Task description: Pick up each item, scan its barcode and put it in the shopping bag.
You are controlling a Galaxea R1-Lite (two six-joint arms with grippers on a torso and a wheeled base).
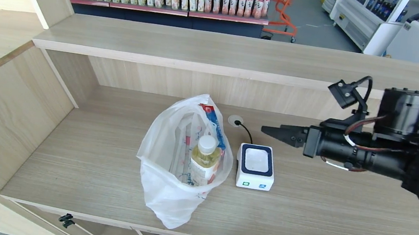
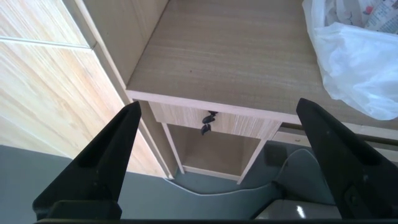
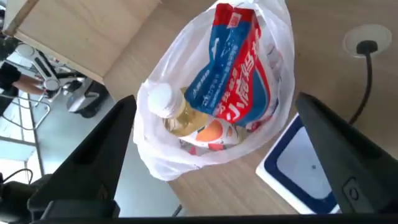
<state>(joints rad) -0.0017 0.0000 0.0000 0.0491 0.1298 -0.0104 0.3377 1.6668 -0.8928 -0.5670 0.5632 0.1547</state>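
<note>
Two items in the bag; both hands spread wide, holding nothing.
Bottle (image 1: 204, 158) with a white cap and a red-and-blue packet (image 1: 214, 125) stand in the white shopping bag (image 1: 167, 193) on the tabletop (image 1: 324, 225), with the barcode scanner (image 1: 255, 166) just beside the bag. Right hand (image 1: 266, 130) hangs above the tabletop near the scanner, pointing toward the bag. Left hand (image 2: 219, 107) faces the tabletop's front edge.
</note>
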